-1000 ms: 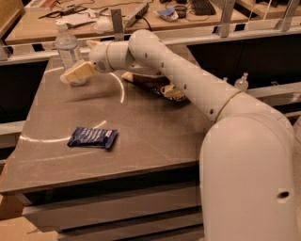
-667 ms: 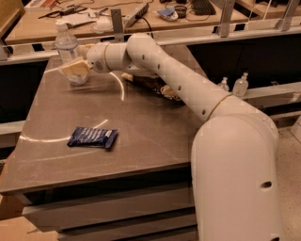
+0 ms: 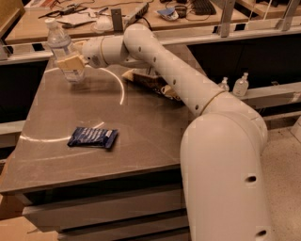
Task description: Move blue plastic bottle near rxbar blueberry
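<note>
The blue plastic bottle (image 3: 58,41), clear with a white cap, stands tipped a little to the left at the far left corner of the grey table (image 3: 146,136). My gripper (image 3: 70,63) reaches in from the right and sits at the bottle's middle, covering its label area. The rxbar blueberry (image 3: 92,137), a flat dark-blue wrapper, lies near the table's front left, well apart from the bottle. My white arm (image 3: 160,66) stretches across the back of the table.
A brown-and-white chip bag (image 3: 153,84) lies at the table's back middle, partly under my arm. Two tiny clear bottles (image 3: 241,84) stand on a ledge to the right. A cluttered desk (image 3: 117,14) runs behind the table.
My gripper has moved only a little and still sits at the bottle's middle. The bottle has tipped a little to the left, and the rxbar has stayed in place.
</note>
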Motion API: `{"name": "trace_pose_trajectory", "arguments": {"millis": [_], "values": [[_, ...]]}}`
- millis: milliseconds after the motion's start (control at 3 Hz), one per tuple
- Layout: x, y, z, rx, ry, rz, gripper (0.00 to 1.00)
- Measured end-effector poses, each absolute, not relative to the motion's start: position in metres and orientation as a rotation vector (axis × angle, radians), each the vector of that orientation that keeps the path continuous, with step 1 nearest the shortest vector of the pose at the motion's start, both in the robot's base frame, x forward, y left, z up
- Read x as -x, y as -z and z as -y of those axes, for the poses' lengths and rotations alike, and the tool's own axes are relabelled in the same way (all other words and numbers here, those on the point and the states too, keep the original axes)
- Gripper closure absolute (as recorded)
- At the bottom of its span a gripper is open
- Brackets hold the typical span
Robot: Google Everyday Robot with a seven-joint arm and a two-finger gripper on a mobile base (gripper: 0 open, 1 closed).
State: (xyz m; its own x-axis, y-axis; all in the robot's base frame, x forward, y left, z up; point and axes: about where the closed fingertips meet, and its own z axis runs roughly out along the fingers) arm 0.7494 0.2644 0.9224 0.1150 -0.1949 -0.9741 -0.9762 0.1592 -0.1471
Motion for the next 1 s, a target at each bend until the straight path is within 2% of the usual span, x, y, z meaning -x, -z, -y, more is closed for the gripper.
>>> {"name": "trace_pose_trajectory", "arguments": {"millis": [333, 1000], "values": [[-0.708, -0.94, -0.236, 1.354, -0.953, -1.313, 1.0], [-0.655, -0.938, -0.193, 1.416, -1.048, -1.265, 1.0]]}}
